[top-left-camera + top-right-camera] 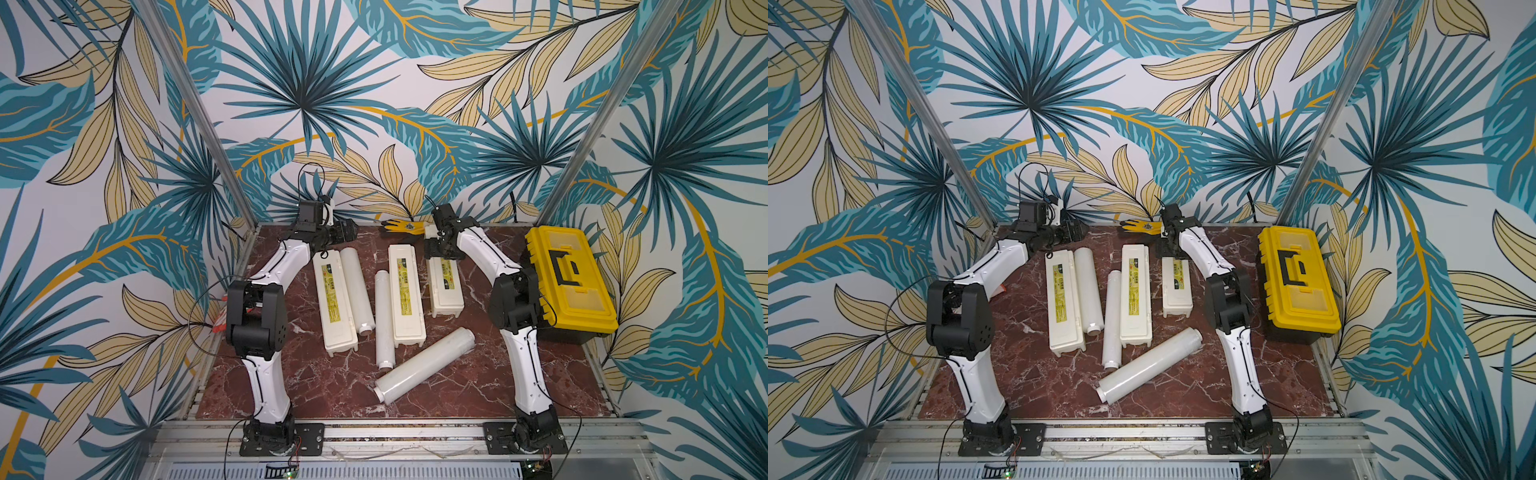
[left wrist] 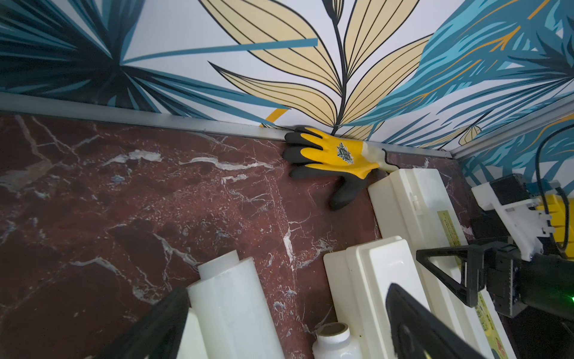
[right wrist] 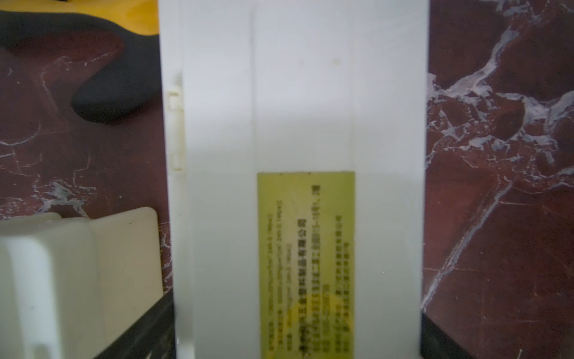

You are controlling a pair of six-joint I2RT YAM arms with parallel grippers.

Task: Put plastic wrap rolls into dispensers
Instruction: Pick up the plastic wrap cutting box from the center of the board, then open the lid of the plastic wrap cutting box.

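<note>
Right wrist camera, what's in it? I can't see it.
A cream dispenser with a yellow label fills the middle, black jaws at its sides. Beside it lie another dispenser's end and a black glove fingertip on a red marble table.

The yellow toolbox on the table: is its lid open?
No, the yellow toolbox sits shut, with its black handle folded flat on the lid.

Right dispenser is sitting between the right jaws, with the middle dispenser lying just left of them, the glove just beyond and the toolbox off right. Left dispenser and a roll are lying side by side, far ends near the left jaws.
</note>
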